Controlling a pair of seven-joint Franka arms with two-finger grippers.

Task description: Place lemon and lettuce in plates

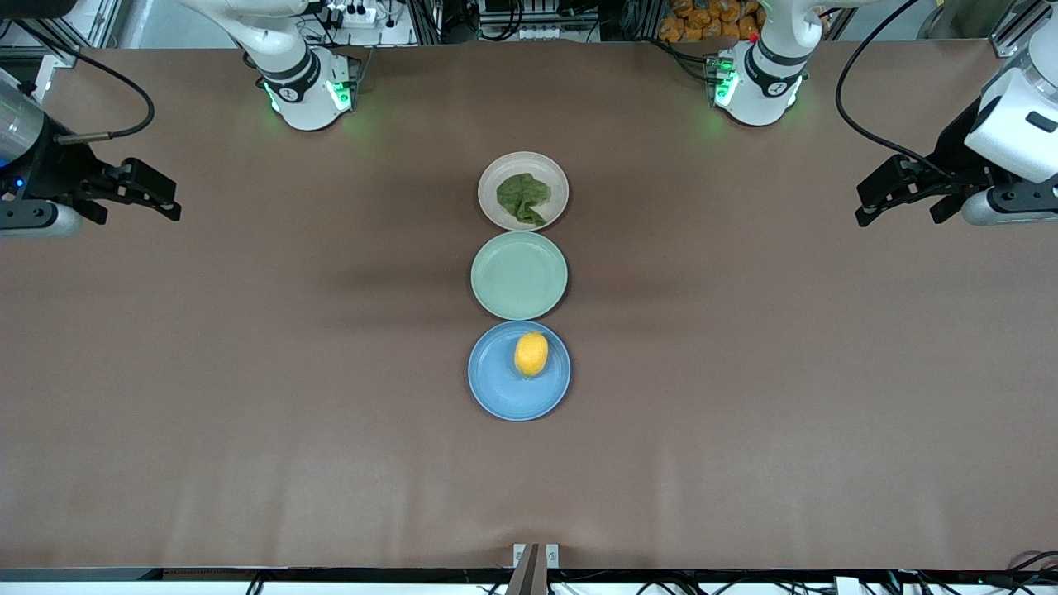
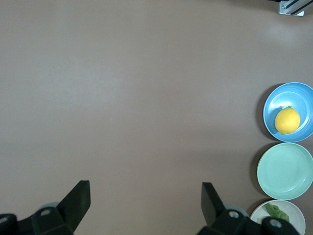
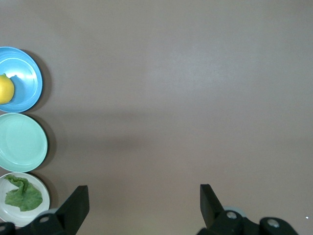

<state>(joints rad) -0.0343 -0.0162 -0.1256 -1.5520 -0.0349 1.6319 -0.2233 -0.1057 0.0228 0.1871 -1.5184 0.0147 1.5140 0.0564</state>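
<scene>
The yellow lemon [image 1: 531, 354] lies in the bright blue plate [image 1: 496, 388], the plate nearest the front camera. The dark green lettuce [image 1: 522, 197] lies in the pale beige-pink plate [image 1: 496, 178], the farthest of the row. Both also show in the left wrist view, lemon [image 2: 287, 120] and lettuce [image 2: 277, 212], and in the right wrist view, lemon [image 3: 5, 89] and lettuce [image 3: 22, 196]. My left gripper [image 1: 864, 202] is open and empty above the table's left-arm end. My right gripper [image 1: 172, 202] is open and empty above the right-arm end.
A pale mint-green plate [image 1: 519, 275] sits empty between the blue and beige-pink plates. The three plates form a line down the middle of the brown table [image 1: 744, 372]. A small bracket [image 1: 536, 555] sits at the table's near edge.
</scene>
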